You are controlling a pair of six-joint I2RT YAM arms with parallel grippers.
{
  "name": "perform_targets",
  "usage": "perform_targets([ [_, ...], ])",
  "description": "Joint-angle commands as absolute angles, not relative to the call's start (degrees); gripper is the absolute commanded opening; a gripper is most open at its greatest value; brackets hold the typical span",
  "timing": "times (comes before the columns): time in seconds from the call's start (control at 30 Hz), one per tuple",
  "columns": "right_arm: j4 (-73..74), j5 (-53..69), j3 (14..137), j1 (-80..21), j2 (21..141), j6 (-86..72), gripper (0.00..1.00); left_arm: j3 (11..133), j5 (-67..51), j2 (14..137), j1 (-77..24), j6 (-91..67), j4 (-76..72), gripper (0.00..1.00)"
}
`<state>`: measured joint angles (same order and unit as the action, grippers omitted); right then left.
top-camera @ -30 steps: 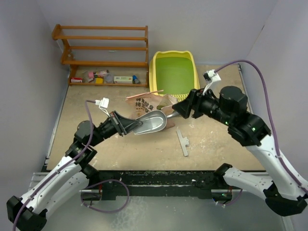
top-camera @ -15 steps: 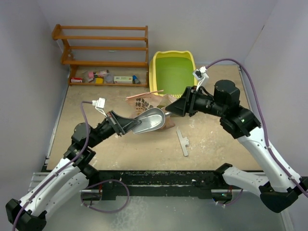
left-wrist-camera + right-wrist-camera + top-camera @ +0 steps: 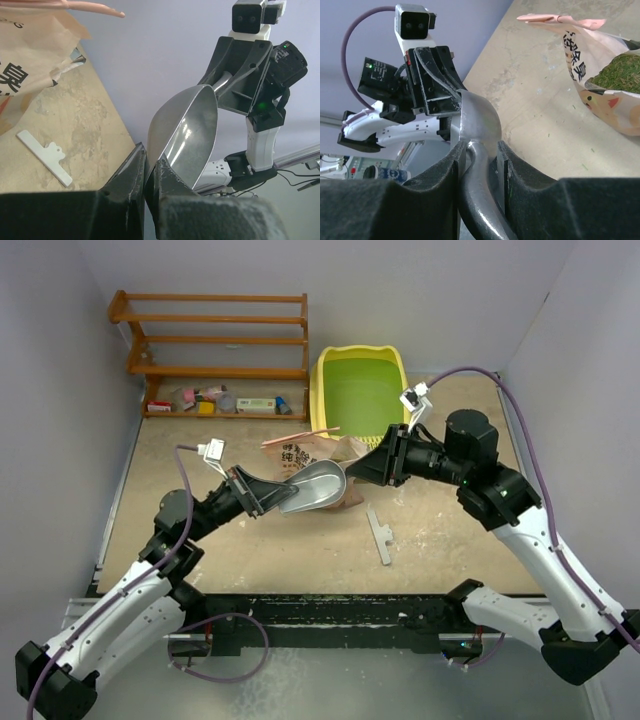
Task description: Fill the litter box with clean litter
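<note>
Litter box (image 3: 318,395) looks bare, 0 poured. L gripper (image 3: 150,167) pinches scoop (image 3: 318,485) rim; R gripper (image 3: 480,155) narrow round handle, can't tell if clamped. Scooping, pouring all yet to do.

The left arm (image 3: 150,570) stretches well above the table, forward and to the right, and the left gripper (image 3: 262,495) is clamped tight on the rim of the scoop (image 3: 320,485). The right arm (image 3: 520,520) bends at a raised elbow and reaches left. The right gripper (image 3: 362,472) has its fingers (image 3: 451,165) close on either side of the scoop's handle, but whether they grip it is unclear.
</note>
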<state>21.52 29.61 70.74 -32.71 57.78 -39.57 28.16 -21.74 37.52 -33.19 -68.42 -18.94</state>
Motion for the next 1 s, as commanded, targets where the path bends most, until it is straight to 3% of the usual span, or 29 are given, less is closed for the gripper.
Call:
perform_targets([
  [0.0, 21.80, 30.49, 71.84, -33.31, 57.70, -37.29, 0.21, 29.09, -20.83, 37.39, -33.31, -68.85, -22.13, 0.00],
  [0.13, 23.33, 28.68, 71.98, -33.30, 57.73, -36.34, 0.00, 30.03, -20.98, 38.14, -33.31, -67.28, -20.14, 0.01],
  [0.2, 25.32, 25.72, 72.56, -33.31, 57.21, -35.24, 0.00, 32.07, -20.24, 38.65, -33.31, -64.57, -15.47, 0.30],
  [0.23, 26.77, 24.01, 73.24, -33.28, 56.95, -34.50, 0.00, 33.70, -20.02, 39.10, -33.31, -62.19, -12.28, 0.40],
  [0.33, 31.46, 18.45, 76.29, -33.26, 56.52, -31.71, 0.00, 41.04, -18.35, 41.50, -33.28, -50.48, -0.55, 0.54],
  [0.5, 40.02, 6.69, 83.59, -33.29, 57.11, -27.33, 0.00, 58.38, -10.51, 48.61, -33.26, -25.90, 17.06, 0.59],
  [0.7, 45.67, -5.17, 90.78, -33.31, 61.60, -22.69, 0.00, 70.96, -4.21, 57.47, -33.31, -3.20, 23.06, 0.60],
  [0.8, 46.43, -8.24, 93.32, -33.30, 64.93, -20.84, 0.00, 76.16, -4.22, 62.84, -33.31, 4.34, 28.63, 0.67],
  [0.97, 45.92, -13.66, 95.48, -33.26, 70.64, -18.42, 0.00, 78.35, -7.90, 68.92, -33.27, 7.82, 34.20, 0.69],
])
